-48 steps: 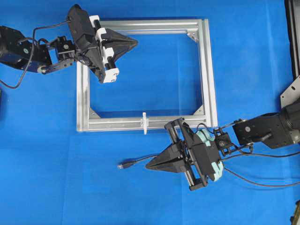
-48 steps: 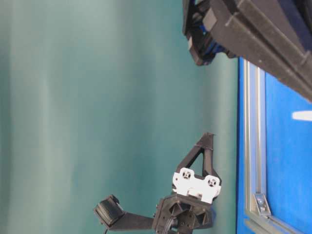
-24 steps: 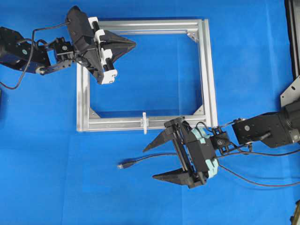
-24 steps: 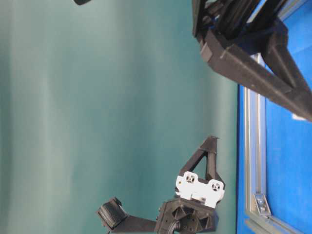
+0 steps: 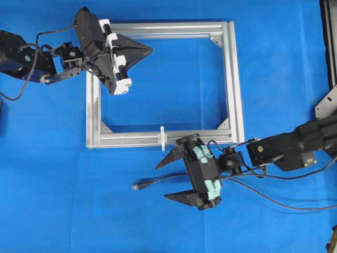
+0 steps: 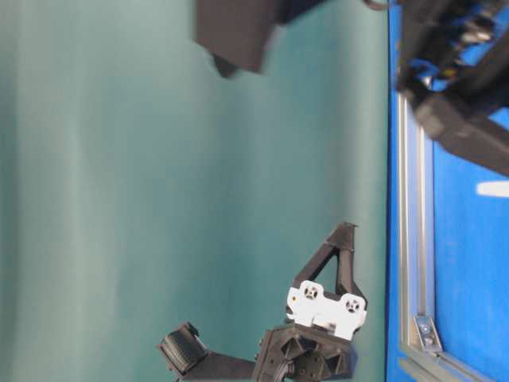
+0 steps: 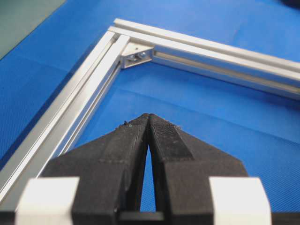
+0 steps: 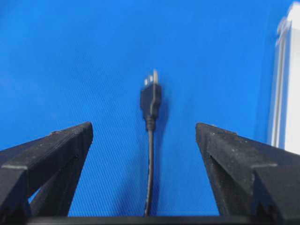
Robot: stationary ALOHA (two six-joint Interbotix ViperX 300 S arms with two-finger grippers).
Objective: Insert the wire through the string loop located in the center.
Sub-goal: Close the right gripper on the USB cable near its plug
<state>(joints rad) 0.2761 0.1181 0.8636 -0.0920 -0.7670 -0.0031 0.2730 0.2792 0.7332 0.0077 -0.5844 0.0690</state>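
Observation:
The wire [image 5: 158, 179] lies flat on the blue mat in front of the frame, and its dark plug [image 5: 136, 186] points left. My right gripper [image 5: 161, 182] is open and straddles the wire just behind the plug without touching it. In the right wrist view the wire [image 8: 149, 159] runs up between the two fingers to the plug [image 8: 151, 98]. The string loop [image 5: 162, 138] stands white on the near bar of the silver frame [image 5: 231, 79], just above my right gripper. My left gripper [image 5: 150, 49] is shut on nothing and hovers inside the frame's far left corner.
The aluminium frame's bar [image 8: 281, 93] shows at the right edge of the right wrist view. A corner bracket [image 7: 137, 56] lies ahead of my left gripper [image 7: 149, 117]. Thin black arm cables [image 5: 284, 203] trail over the mat at the lower right.
My right gripper went from shut to open and slid left along the wire toward the plug, so that it now straddles the wire. The left arm barely shifted.

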